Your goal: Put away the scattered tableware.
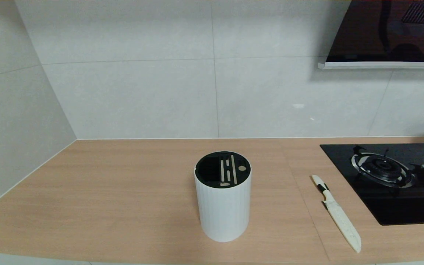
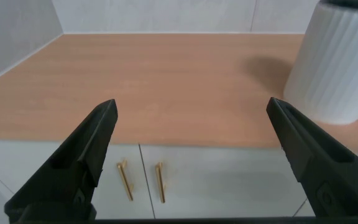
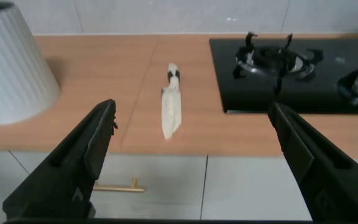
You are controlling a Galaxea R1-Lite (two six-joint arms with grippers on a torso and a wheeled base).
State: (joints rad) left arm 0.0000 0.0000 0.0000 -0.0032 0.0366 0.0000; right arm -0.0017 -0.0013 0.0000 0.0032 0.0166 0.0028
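Pale wooden countertop (image 1: 123,191) fronts grey tiles: left of the white ribbed cylindrical holder with black slotted top (image 1: 223,198) the left gripper (image 2: 191,109) hangs wide open, right of the holder lies the cream knife with a black band (image 1: 336,213), untouched, so the right gripper (image 3: 191,109), likewise spread and empty, probably must first close on its handle.

The left wrist view crops the white holder (image 2: 331,68)

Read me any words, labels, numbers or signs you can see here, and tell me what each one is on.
None can be read. The white ribbed cylindrical knife holder, the cream knife with a black band, the black glass gas hob and the dark range hood show no legible print.
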